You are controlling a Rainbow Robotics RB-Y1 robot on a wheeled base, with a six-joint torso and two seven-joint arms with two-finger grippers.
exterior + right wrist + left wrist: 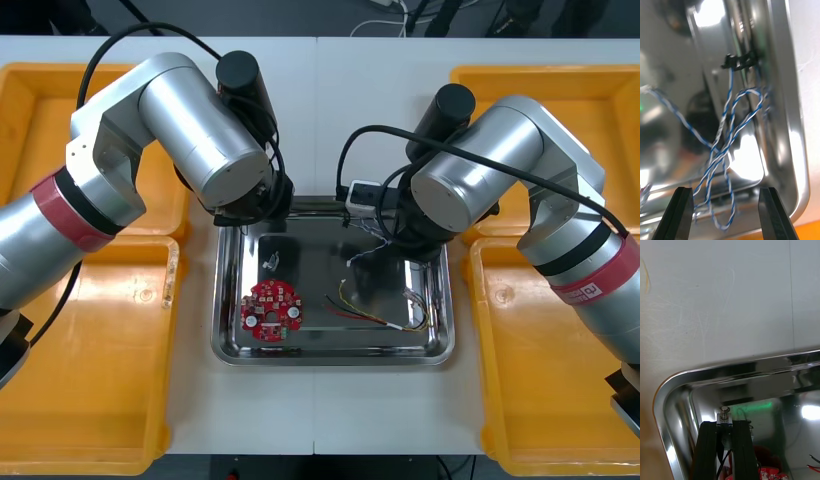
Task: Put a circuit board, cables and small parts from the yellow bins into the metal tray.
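The metal tray (330, 352) holds a round red circuit board (271, 310), a red and yellow cable (380, 312), a small metal part (272, 263) and a twisted blue and white cable (370, 250). My left gripper (724, 427) hangs over the tray's far left corner (670, 390), shut on a small metal part (724, 416) that pokes out past its fingertips. My right gripper (725, 212) stands open above the tray's far right side. The blue and white cable (730, 142) lies loose on the tray floor between and beyond its fingers, ending in a black connector (739, 62).
Two yellow bins flank the tray on the left (40, 130) (90, 400) and two on the right (600, 100) (560, 400). Both arms crowd the tray's far half. Bare table lies beyond the tray's far rim (733, 296).
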